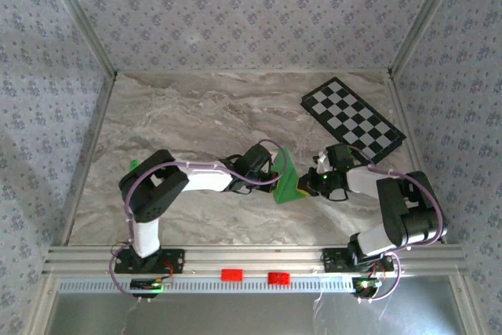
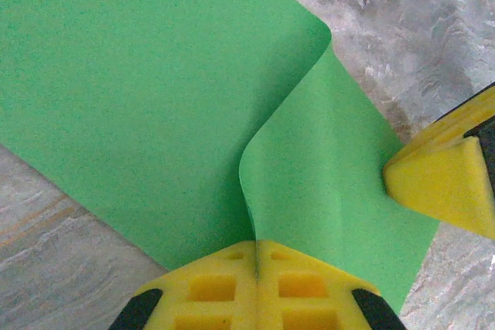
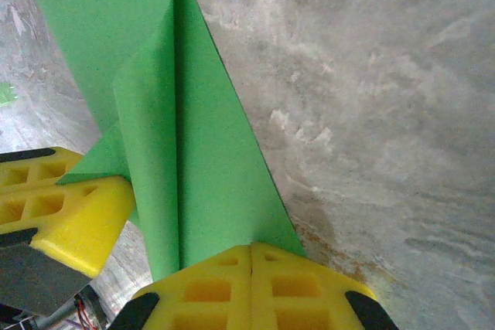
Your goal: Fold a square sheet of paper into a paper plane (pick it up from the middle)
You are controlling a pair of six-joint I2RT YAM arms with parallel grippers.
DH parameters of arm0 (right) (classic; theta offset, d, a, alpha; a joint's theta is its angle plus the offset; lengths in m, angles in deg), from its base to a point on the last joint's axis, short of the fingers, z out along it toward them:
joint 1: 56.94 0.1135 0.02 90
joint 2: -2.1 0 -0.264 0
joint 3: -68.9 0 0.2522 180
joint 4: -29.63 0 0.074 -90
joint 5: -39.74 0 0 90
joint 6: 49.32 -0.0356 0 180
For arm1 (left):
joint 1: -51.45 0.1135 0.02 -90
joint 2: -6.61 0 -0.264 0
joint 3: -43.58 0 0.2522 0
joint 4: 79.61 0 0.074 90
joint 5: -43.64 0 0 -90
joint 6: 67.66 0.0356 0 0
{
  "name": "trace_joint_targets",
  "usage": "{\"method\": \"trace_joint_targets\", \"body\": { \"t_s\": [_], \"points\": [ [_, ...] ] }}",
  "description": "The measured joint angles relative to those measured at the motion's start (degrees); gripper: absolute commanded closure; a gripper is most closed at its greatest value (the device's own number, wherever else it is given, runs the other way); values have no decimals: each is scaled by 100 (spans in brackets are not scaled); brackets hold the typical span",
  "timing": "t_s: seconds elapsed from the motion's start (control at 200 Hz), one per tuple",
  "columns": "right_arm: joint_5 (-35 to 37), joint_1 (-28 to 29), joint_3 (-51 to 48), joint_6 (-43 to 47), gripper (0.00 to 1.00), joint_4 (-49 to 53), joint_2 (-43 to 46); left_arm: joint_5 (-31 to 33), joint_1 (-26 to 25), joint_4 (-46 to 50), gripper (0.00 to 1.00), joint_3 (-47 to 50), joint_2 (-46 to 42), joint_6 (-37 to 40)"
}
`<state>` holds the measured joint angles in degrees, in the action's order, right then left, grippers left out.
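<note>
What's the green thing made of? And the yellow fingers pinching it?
The green sheet looks like thin matte paper: it curls softly and shows no shine. The yellow fingers look like matte plastic or foam, moulded with square pockets; I cannot tell which.

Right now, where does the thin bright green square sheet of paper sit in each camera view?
Top external: the green sheet stands mid-table, between the arms.
Left wrist: covers upper left and centre, pinched at the bottom by the left gripper.
Right wrist: runs top left to bottom centre, pinched by the right gripper.
Shared landmark: the grey marbled tabletop.
</note>
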<state>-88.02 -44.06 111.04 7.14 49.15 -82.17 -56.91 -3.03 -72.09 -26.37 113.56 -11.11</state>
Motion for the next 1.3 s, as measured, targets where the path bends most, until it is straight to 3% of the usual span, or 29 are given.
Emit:
{"method": "trace_joint_targets", "body": {
  "t_s": [1.299],
  "points": [
    [-55, -11, 7, 17, 100, -9, -26, 96, 0, -140, 100, 0, 96, 42]
  ]
}}
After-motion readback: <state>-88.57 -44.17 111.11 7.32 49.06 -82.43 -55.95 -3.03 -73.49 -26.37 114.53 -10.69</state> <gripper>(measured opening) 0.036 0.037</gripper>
